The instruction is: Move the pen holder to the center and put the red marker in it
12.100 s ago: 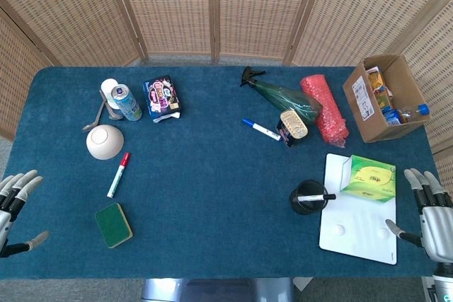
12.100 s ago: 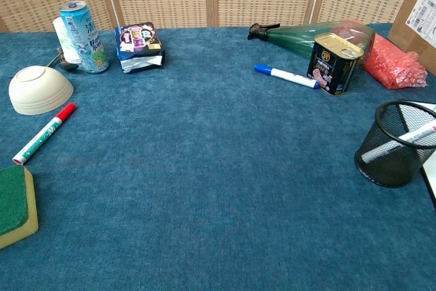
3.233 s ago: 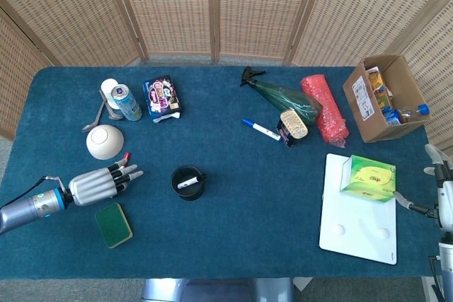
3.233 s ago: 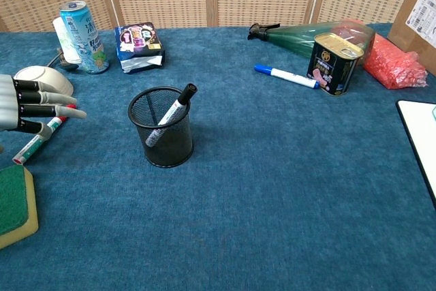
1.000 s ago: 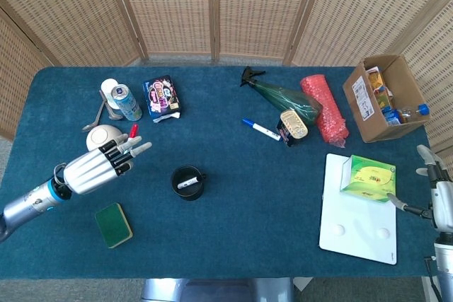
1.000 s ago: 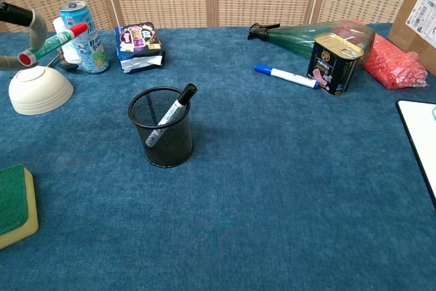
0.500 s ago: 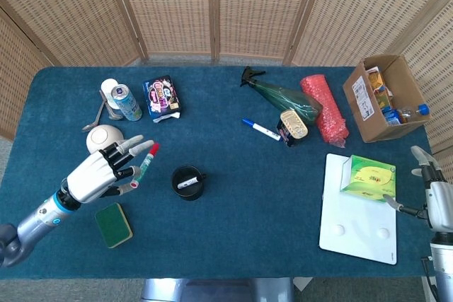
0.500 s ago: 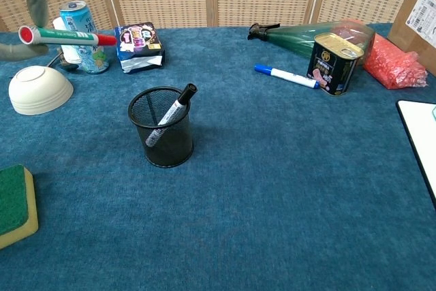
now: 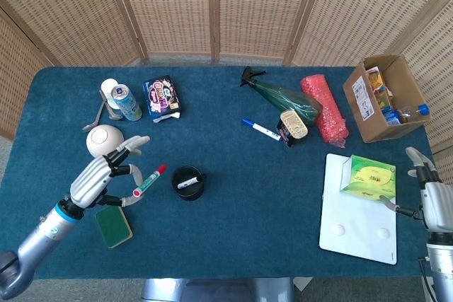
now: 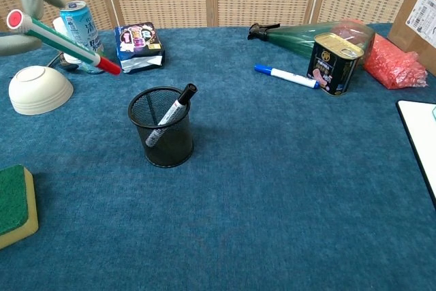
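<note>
Marker (image 9: 149, 179) in left hand (image 9: 101, 177); holder (image 9: 187, 182) just beside.

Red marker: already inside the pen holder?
No. The left hand holds the red marker in the air, its red cap tilted toward the pen holder, which contains only a black marker.

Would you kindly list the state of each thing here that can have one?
Red marker: capped, held in the air by the left hand.
Pen holder: upright, black marker inside.
Bowl: upside down.
Spray bottle: on its side.
Box: open.
Right hand: empty, fingers apart.
</note>
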`<state>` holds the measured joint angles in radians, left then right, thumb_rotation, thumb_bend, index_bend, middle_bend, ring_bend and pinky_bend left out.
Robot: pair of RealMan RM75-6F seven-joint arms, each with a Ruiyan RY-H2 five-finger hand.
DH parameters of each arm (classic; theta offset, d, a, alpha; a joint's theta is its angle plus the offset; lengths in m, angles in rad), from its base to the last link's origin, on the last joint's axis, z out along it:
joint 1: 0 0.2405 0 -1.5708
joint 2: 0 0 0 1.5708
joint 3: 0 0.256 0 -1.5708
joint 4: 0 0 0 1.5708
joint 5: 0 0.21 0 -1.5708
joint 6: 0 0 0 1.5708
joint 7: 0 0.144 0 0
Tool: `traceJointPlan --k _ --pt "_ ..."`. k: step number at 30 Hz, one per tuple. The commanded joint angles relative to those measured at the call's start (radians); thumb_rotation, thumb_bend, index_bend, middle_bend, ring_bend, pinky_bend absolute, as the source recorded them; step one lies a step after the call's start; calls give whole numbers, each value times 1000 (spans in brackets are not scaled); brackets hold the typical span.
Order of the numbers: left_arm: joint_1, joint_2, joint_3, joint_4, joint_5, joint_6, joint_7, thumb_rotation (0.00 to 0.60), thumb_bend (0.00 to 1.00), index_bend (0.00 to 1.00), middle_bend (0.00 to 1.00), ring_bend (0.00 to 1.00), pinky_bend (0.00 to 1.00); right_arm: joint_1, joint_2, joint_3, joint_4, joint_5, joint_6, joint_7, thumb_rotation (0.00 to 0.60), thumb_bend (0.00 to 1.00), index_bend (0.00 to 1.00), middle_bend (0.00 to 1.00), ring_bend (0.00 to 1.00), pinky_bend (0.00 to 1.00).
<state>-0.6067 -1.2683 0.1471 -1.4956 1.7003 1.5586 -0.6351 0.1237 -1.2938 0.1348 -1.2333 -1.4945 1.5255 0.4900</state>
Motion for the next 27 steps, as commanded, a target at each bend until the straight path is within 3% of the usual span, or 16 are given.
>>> traceJointPlan --k 1,14,27 --pt "-1 58 -2 -106 -61 -96 -108 600 476 694 44 19 244 0 0 -4 0 -6 1 -1 600 0 24 101 114 348" --pt "-27 22 -114 -159 -188 -260 -121 600 483 690 21 0 232 3 -4 -6 3 -8 -1 -6 600 0 24 101 120 349" --pt "-68 -31 -185 -201 -287 -430 10 600 483 667 0 0 191 2 -2 -5 13 -5 -1 14 600 0 26 101 119 349"
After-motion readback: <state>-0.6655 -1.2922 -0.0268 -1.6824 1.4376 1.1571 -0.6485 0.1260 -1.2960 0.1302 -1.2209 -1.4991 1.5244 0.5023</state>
